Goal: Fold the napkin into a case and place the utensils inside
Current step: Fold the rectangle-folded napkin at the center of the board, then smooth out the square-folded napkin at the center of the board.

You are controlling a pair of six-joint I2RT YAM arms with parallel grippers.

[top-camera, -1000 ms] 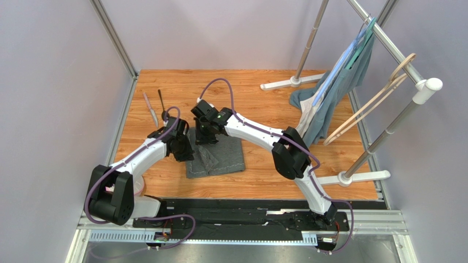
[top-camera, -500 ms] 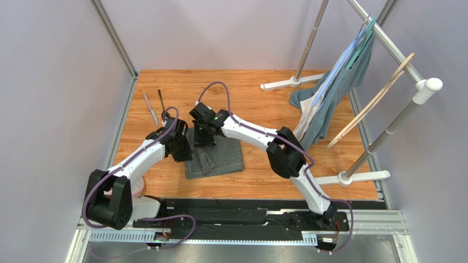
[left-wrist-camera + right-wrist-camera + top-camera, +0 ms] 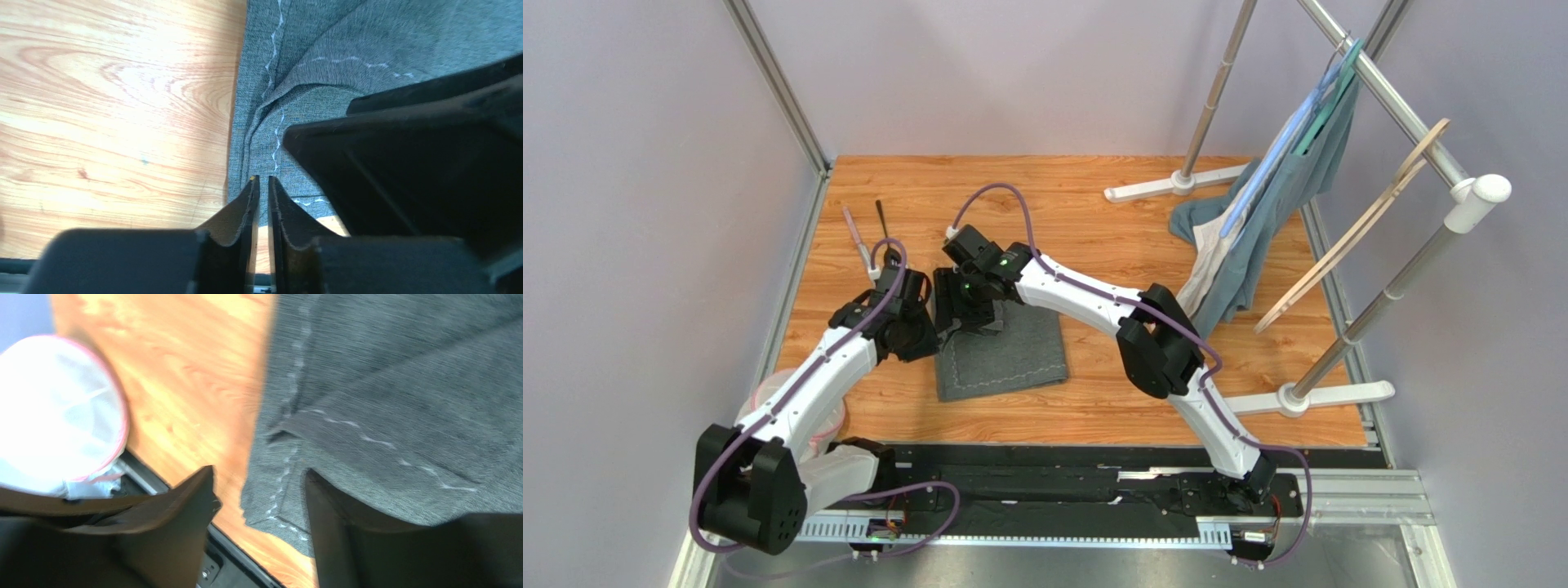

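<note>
Wooden surface carries the napkin near centre, apparently mid-fold, with the left hand clenched at its nine-o'clock edge and the right hand released above it; the next move likely calls for narrowing it into a case before fetching the utensils at eleven o'clock.

place: robot lab cell | evidence: grey walls, aluminium frame, wooden table, mounting rail

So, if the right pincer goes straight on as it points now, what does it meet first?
Probably the napkin: the open right pincer points at its stitched edge, where a folded flap lies. Bare table lies just beside that edge, and the blur leaves depth unclear.
</note>
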